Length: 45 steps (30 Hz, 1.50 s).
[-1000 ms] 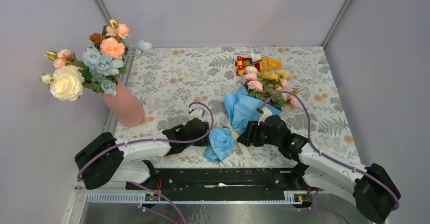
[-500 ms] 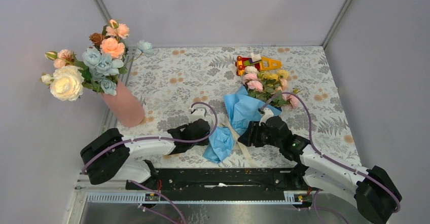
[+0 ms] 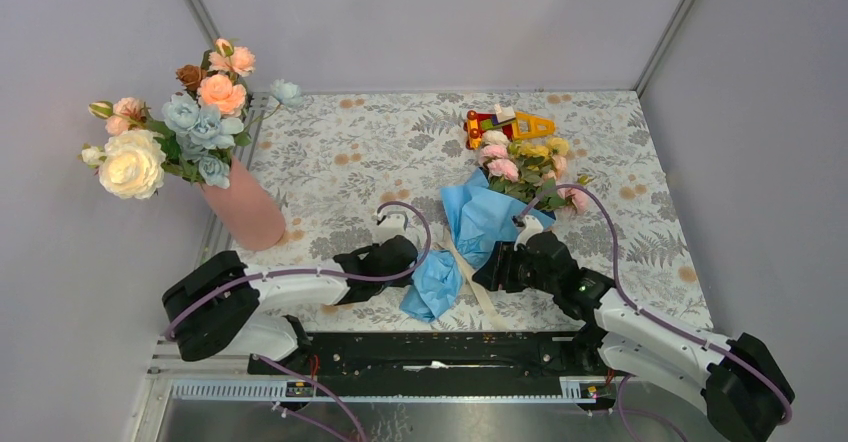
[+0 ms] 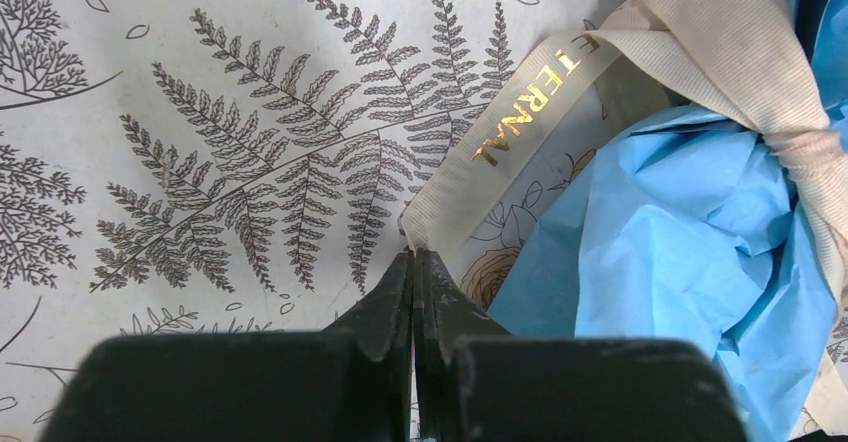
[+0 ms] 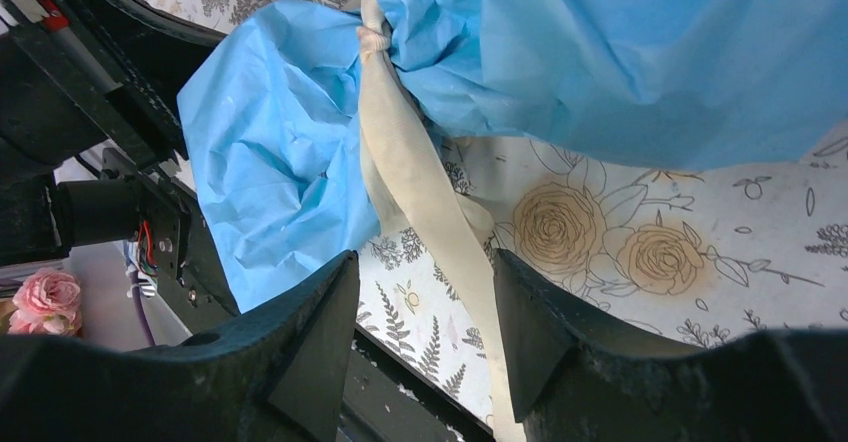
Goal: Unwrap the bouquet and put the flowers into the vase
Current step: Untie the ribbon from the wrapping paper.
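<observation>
1. The fern-and-rose patterned tabletop carries everything. The task item lies near its front centre, between the two arms.
2. The bouquet, a bunch of small pink, yellow and cream roses in crinkled blue paper, lies flat and is still wrapped and tied.
   - Its long axis runs diagonally.
   - The flowers point to the far right.
   - The gathered stem end points to the near left, toward the arm bases.
3. The smooth salmon-pink tapered vase stands upright at the left edge, well apart from the bouquet. It already holds larger peach, blue and cream blooms.
4. The right gripper hangs low over the paper with its jaws standing apart. They straddle one ribbon tail and hold nothing.
5. The left gripper has its jaws closed flat together on the free end of the other tail. The bite looks shallow, taking only the very edge.
6. The cream ribbed ribbon, lettered in gold, runs from the left jaws up and across to the paper.
   - Step in hand: undo the tie.
   - Draw the pinched tail along its own line, away from the bouquet and low to the table, at a steady rate.
   - A sideways pull would probably drag the whole bunch — bracing the paper with the free gripper should prevent that.
   - If the tail slips, re-grip further in.
7. The knot sits where the paper narrows. Watch it: once it loosens, stop pulling.
</observation>
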Tool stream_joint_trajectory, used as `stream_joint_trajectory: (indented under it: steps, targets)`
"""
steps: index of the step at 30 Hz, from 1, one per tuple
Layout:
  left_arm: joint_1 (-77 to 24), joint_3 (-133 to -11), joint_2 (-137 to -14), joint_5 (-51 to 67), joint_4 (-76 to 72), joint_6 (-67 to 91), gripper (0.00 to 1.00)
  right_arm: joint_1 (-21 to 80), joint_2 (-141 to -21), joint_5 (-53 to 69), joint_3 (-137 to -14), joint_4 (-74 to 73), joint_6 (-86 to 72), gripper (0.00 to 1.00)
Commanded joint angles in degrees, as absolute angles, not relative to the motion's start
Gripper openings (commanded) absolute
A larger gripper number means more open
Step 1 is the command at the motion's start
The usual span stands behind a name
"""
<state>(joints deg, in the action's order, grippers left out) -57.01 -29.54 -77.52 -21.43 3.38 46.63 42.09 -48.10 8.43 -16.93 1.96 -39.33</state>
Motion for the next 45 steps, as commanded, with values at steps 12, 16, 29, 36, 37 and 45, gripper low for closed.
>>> stream_joint_trajectory:
  steps: [12,16,29,36,37,45]
  targets:
    - [-57.0,-36.6,-64.4,-25.5,9.5,40.8,0.0,42.6,-43.0,8.4,-22.6,-8.1,-36.8,0.64]
    - [-56.6,-38.4,-63.2,-25.8,11.3,39.4,0.0,42.6,-44.5,9.9,-23.2,-9.8,-36.3,0.65]
    - [-54.5,-40.6,-59.4,-19.1,11.0,37.4,0.0,42.6,-46.5,9.8,-26.1,-24.3,-35.4,0.72]
    - [-53.7,-41.2,-58.7,-15.3,10.4,37.1,0.0,44.6,-45.4,7.1,-27.9,-30.7,-35.4,0.66]
    - [-53.4,-41.4,-58.6,-14.7,10.5,36.8,0.0,45.3,-45.3,5.8,-28.1,-31.4,-35.6,0.66]
    - [-51.9,-41.2,-58.0,-12.3,10.3,36.9,0.0,54.0,-48.4,-3.5,-29.3,-28.2,-39.5,0.62]
